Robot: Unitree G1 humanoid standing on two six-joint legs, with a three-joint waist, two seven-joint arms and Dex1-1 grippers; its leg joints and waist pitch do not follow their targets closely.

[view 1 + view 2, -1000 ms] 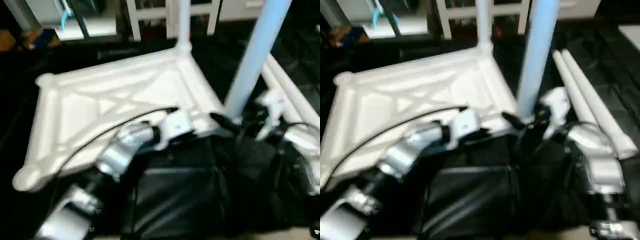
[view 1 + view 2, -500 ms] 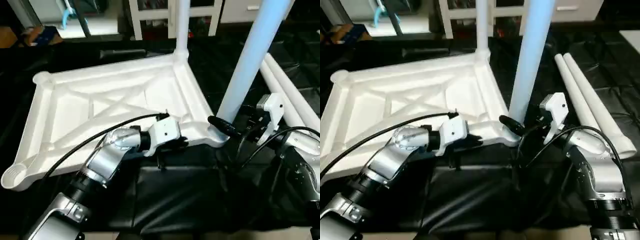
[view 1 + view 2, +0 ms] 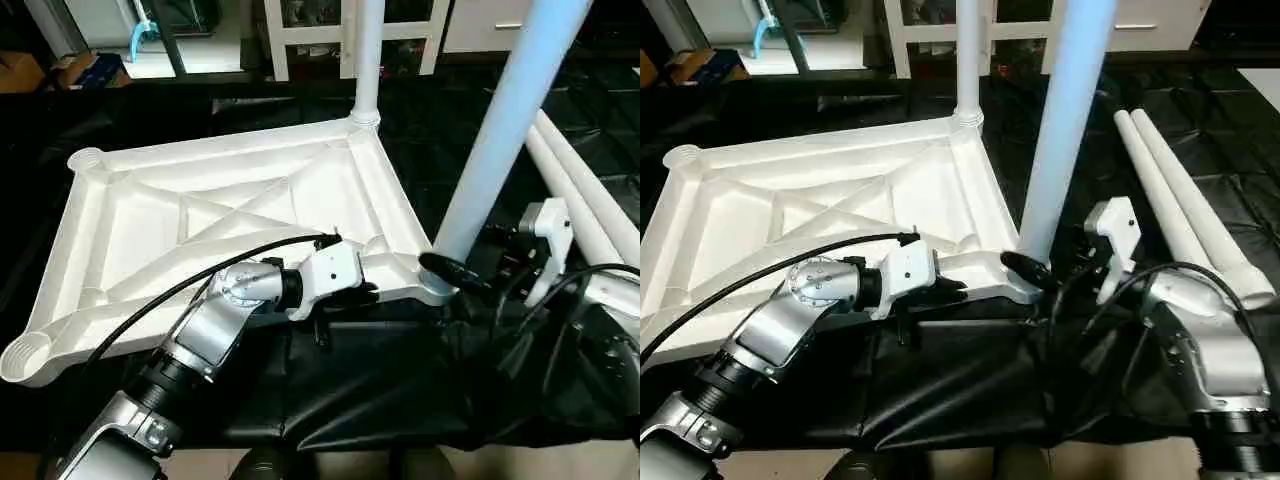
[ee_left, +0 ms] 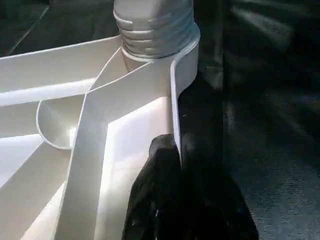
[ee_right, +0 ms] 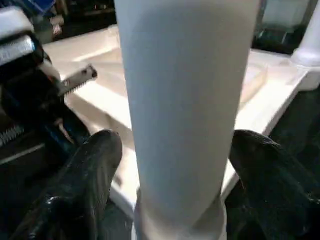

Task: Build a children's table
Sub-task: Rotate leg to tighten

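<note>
Nearest me, my left gripper is clenched on the near rim of the top, one finger inside the wall and one outside, just beside the near right corner socket. The top lies upside down on the black sheet, ribs up.

My right gripper sits at that same corner with its fingers spread either side of the near leg — flanking the tube, not visibly pressing it, so I judge it released. That leg's long axis runs up from the socket, leaning slightly right, its base directly between my right fingers; the right arm is the nearer one to it.

Counting: one top; four legs — two standing, the near one and a far leg at the far right corner, and two spare legs lying side by side well to the right. The two left sockets look empty.
</note>
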